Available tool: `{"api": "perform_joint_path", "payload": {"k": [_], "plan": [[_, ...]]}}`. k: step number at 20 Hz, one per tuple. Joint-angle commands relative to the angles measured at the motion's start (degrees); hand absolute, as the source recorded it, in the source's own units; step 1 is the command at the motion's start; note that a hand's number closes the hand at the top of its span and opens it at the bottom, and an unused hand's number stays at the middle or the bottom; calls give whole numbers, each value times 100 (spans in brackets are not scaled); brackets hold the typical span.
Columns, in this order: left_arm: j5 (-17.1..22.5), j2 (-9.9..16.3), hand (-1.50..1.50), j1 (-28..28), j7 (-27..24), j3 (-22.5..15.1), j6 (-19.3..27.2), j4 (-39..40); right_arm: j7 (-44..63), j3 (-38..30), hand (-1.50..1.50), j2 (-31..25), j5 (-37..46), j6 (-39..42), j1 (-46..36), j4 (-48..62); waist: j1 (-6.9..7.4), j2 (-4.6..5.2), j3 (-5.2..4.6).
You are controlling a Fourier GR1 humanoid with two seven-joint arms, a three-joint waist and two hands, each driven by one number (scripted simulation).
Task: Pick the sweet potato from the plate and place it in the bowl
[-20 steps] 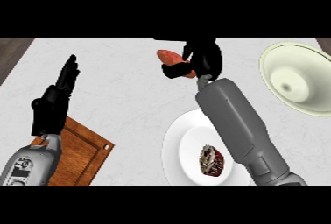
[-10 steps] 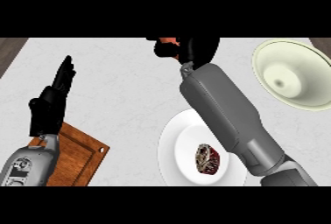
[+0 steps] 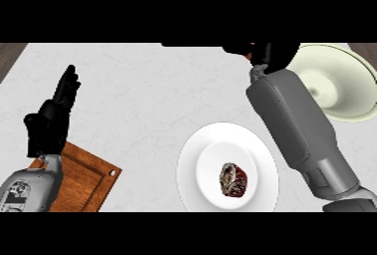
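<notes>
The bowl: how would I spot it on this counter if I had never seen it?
Look to the counter's far right corner. The bowl sits there, just right of the right hand. Unlike the flat white plate, it is deep and pale cream.

A pale, lightly veined marble counter (image 3: 147, 89) filled nearly the whole view under even light. Darker brown wood-like strips showed at its upper left corner (image 3: 9, 55) and its upper right corner (image 3: 366, 49).

The plate (image 3: 199, 164) lies between the cutting board (image 3: 85, 182) at left and the bowl (image 3: 346, 89) behind right
</notes>
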Motion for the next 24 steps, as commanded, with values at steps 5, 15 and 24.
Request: {"api": "perform_joint_path", "payload": {"k": [5,15,24], "plan": [[-112,-77,0,0,307,-9,44,-361,-833,-601,150,-839,-65,-771,696,213,44,16,3],[-275,-125,0,-179,135,-44,-28,-67,-1735,-1162,150,-1996,-8,-875,856,1783,122,75,8],[-178,-188,0,-85,157,35,-110,-165,-3565,-2347,-150,-2169,-1684,-791,1038,2646,179,87,25]]}}
